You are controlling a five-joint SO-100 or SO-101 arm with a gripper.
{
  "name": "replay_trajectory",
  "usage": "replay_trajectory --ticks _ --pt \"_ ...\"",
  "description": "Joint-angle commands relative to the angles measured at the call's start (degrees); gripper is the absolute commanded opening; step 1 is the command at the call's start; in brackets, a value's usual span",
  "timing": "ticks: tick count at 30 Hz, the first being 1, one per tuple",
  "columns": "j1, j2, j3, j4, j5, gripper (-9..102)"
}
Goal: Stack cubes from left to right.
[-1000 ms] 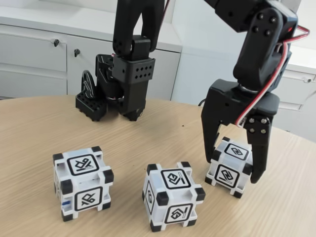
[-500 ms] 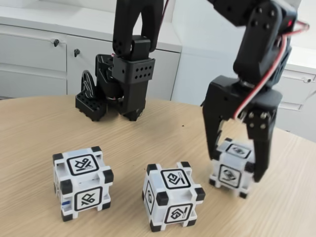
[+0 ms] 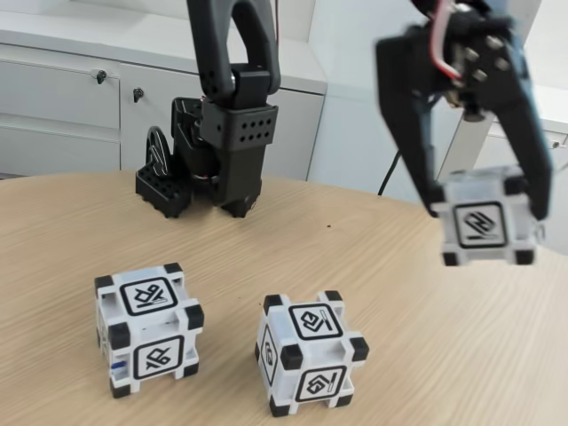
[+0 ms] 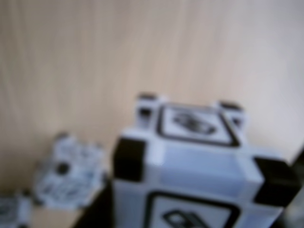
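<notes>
Jaws closed on one cube (image 3: 484,220) clear above the table (image 3: 293,240), two cubes (image 3: 148,327) below

table (image 3: 293,240): light wood | cabinets (image 3: 62,111): white, keyed locks

One cube in the air at right, two on the table.

In the fixed view the gripper (image 3: 484,209) holds the lifted cube (image 3: 485,221) between its fingers, above the table (image 3: 293,240), right of the middle cube (image 3: 310,353). The left cube (image 3: 146,327) sits apart from it. The arm's base (image 3: 209,164) stands behind both.
</notes>
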Motion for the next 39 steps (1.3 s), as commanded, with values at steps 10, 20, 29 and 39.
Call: replay_trajectory --ticks 10,20,29,39 --pt "15.2 11.3 2.5 0.7 -0.1 15" --pt "16.7 10.2 2.5 1.4 -1.6 15" --pt "23.8 11.2 2.5 0.6 -0.7 15" --pt "33.4 10.3 2.5 1.4 -3.8 15"
